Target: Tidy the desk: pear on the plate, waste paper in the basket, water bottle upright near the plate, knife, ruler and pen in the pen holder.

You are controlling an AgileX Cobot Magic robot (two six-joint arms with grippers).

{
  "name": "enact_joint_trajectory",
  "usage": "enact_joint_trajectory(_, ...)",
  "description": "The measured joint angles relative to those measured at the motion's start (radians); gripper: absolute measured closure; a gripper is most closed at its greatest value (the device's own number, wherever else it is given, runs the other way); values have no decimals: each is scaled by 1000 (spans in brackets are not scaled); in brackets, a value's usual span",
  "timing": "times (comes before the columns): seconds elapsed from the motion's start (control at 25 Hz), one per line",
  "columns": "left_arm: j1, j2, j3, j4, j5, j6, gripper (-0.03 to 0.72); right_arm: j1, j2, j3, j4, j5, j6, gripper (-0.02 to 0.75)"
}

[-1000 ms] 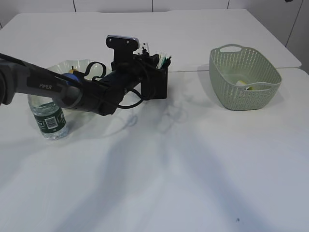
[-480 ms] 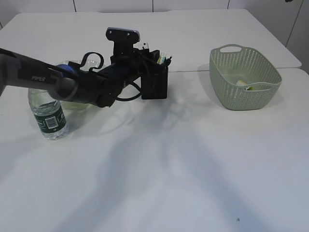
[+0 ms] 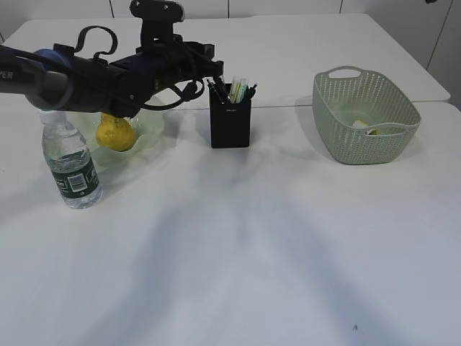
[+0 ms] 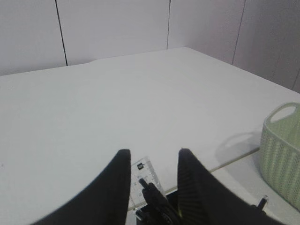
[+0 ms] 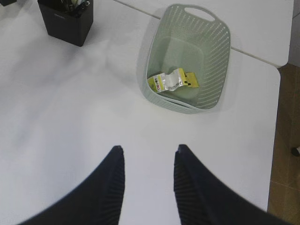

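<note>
Yellow pear [image 3: 117, 132] sits on the plate [image 3: 150, 128], ruler [image 4: 143, 180] stands in the pen holder [image 3: 230, 124], so my left gripper [image 4: 152, 176] hangs released, empty.

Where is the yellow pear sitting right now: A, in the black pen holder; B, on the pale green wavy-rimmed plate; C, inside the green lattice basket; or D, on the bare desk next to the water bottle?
B: the pear rests on the plate, left of the pen holder, while the basket holds only a crumpled wrapper.
</note>
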Motion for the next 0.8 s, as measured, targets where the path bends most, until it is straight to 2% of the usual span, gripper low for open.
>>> enact_joint_trajectory(0.28, 6, -67, 0, 7, 119, 0, 451, 0, 0, 0, 0, 0, 0, 441)
enact_joint_trajectory(0.56, 19, -219, 0, 25, 359, 0, 451, 0, 0, 0, -3, 0, 0, 441)
enact_joint_trajectory(0.8, 61, -408, 0, 48, 573, 0, 451, 0, 0, 0, -3, 0, 0, 441)
